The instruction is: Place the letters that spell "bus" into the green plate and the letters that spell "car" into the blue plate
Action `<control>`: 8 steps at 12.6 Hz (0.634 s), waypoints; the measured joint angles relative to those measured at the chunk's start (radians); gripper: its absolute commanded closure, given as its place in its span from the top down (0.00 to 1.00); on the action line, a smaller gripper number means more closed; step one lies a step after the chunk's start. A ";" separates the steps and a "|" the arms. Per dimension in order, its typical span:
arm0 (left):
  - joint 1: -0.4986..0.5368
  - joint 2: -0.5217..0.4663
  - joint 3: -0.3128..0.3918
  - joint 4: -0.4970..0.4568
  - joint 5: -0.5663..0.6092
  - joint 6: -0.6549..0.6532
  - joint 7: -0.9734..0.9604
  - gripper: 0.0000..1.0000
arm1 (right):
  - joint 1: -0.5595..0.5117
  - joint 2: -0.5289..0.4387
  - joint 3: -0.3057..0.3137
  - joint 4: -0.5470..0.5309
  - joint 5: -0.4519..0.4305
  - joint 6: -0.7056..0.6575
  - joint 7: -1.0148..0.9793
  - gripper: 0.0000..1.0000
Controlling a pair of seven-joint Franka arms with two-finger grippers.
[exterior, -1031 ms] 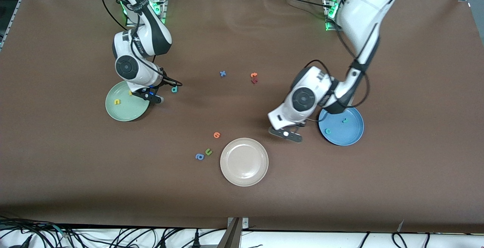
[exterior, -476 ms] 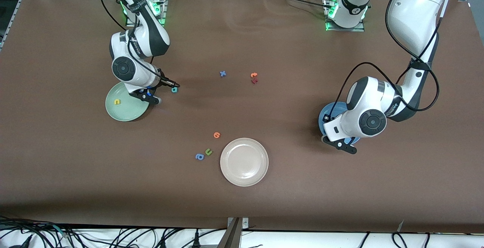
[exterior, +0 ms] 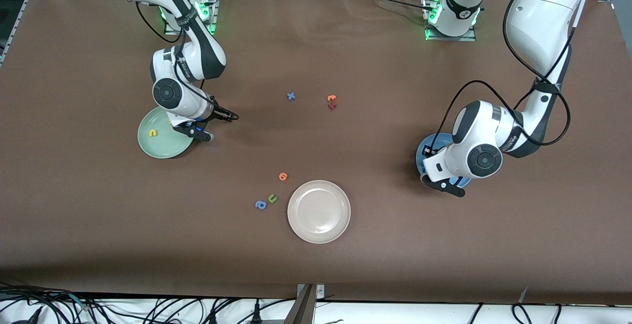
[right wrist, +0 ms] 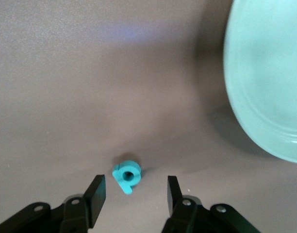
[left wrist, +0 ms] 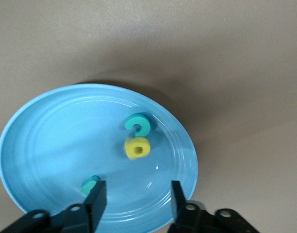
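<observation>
The blue plate (left wrist: 51, 145) holds a teal "c" (left wrist: 137, 125), a yellow "a" (left wrist: 137, 148) and a teal "r" (left wrist: 89, 184) half hidden by one finger. My left gripper (left wrist: 136, 199) hangs open just over this plate (exterior: 423, 152), holding nothing. The green plate (exterior: 158, 146) holds a yellow letter (exterior: 153, 133), with another (exterior: 170, 122) at its rim. The teal "b" (right wrist: 125, 178) lies on the table beside the green plate (right wrist: 265, 82), under the right arm's end. My right gripper (right wrist: 134, 194) is open over it; the letter sits just ahead of the fingertips.
A beige-white plate (exterior: 319, 211) sits near the front camera. Beside it lie an orange round letter (exterior: 283, 176), an olive "u" (exterior: 272, 198) and a blue "a" (exterior: 260, 205). Mid-table are a blue "x" (exterior: 291, 96) and orange and dark red letters (exterior: 332, 98).
Both grippers have opened. The left arm swung from beside the beige-white plate to over the blue plate. The right gripper shifted a little from the green plate's rim toward the teal "b".
</observation>
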 measured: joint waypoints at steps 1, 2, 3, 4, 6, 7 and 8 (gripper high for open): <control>0.000 -0.007 -0.002 0.009 0.000 -0.003 -0.001 1.00 | 0.002 0.012 0.000 0.000 0.000 0.014 0.000 0.60; 0.000 -0.024 -0.004 0.024 0.000 -0.025 -0.002 1.00 | 0.003 0.020 0.001 0.000 0.000 0.019 0.000 0.59; 0.000 -0.056 -0.006 0.045 0.000 -0.067 -0.003 1.00 | 0.004 0.025 0.003 -0.001 0.000 0.020 0.000 0.58; 0.001 -0.099 -0.008 0.065 0.000 -0.120 -0.003 1.00 | 0.006 0.028 0.005 -0.001 0.000 0.021 0.000 0.58; 0.001 -0.200 -0.011 0.107 0.000 -0.242 -0.004 1.00 | 0.009 0.034 0.012 -0.002 0.000 0.021 0.000 0.46; 0.002 -0.247 -0.011 0.137 -0.013 -0.314 -0.006 1.00 | 0.010 0.038 0.015 -0.003 0.000 0.022 0.000 0.35; 0.006 -0.286 -0.008 0.174 -0.049 -0.381 -0.009 1.00 | 0.011 0.042 0.015 -0.003 0.000 0.025 0.000 0.24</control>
